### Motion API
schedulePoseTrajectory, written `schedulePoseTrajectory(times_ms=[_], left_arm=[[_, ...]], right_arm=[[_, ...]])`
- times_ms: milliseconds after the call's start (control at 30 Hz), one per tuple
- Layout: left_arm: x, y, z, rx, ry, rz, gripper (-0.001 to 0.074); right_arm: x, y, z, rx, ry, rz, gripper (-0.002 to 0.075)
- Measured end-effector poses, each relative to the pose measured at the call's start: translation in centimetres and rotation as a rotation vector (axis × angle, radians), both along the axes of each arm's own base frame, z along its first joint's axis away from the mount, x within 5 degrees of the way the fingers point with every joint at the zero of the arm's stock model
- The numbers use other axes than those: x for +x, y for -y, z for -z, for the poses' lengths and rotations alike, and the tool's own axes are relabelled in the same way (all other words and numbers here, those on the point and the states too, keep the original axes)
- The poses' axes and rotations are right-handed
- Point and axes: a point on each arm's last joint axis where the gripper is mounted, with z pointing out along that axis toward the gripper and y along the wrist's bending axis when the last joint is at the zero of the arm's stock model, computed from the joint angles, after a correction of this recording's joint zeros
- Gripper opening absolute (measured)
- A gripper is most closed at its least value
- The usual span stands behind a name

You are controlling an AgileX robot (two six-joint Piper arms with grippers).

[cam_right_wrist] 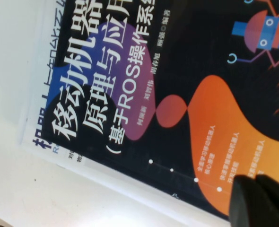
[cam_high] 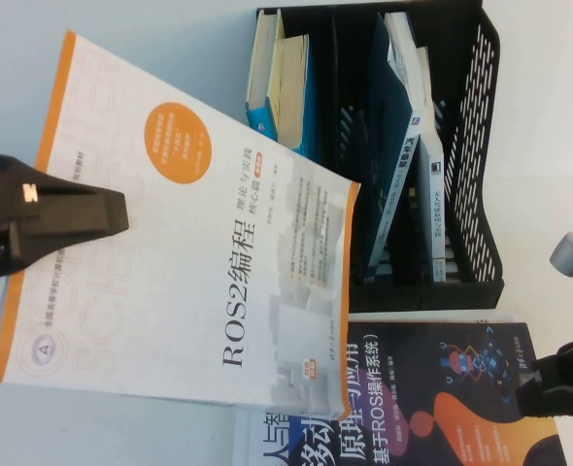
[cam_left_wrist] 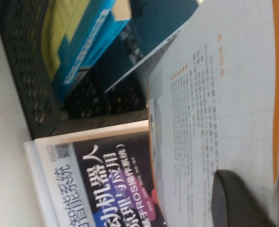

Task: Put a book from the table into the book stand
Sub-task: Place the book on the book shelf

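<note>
My left gripper is shut on the edge of a white ROS2 book with an orange border. It holds the book tilted above the table, one corner close to the black mesh book stand. In the left wrist view one finger presses on the book's cover. My right gripper is at the right, shut and empty, low over a dark book that lies on the table. Its fingertips show over that book's orange patch.
The stand holds blue books in its left slot and a dark blue book leaning with others in the right slots. A white book lies under the dark book at the front edge.
</note>
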Motion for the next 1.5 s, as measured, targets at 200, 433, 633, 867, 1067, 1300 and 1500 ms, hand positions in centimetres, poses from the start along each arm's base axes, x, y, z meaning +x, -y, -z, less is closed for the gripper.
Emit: schedulePoseTrajectory(times_ms=[200,433,633,867,1067,1300,1500], left_arm=[[-0.5,0.1,-0.6,-0.015,0.017,0.015,0.0105],[-1.0,-0.2,-2.8,0.035,0.082,-0.011,0.0105],[-1.1,-0.3,-3.6,0.052,0.107,-0.023,0.0105],[-1.0,-0.4,-3.8,0.044,0.127,-0.046,0.0105],[-0.6,-0.6,-4.0,0.031,0.158,-0.083,0.0105],[0.5,0.4,-3.7,0.032,0.16,-0.042,0.0105],[1.3,2.9,-4.2,0.093,0.171,-0.017,0.0105]], right_arm=[[0.0,0.0,0.0,0.0,0.002,-0.004,-0.0004],[-0.2,0.0,0.0,-0.001,-0.004,-0.021,-0.0004],[-0.2,0.0,0.0,-0.004,-0.003,-0.028,-0.0004],[0.4,-0.2,-1.1,0.004,0.036,-0.03,-0.0004],[0.4,-0.1,-1.0,-0.012,0.039,-0.037,-0.0004],[0.7,0.1,-1.0,-0.031,0.067,-0.029,-0.0004],[0.7,0.2,-0.9,-0.045,0.076,-0.033,-0.0004]])
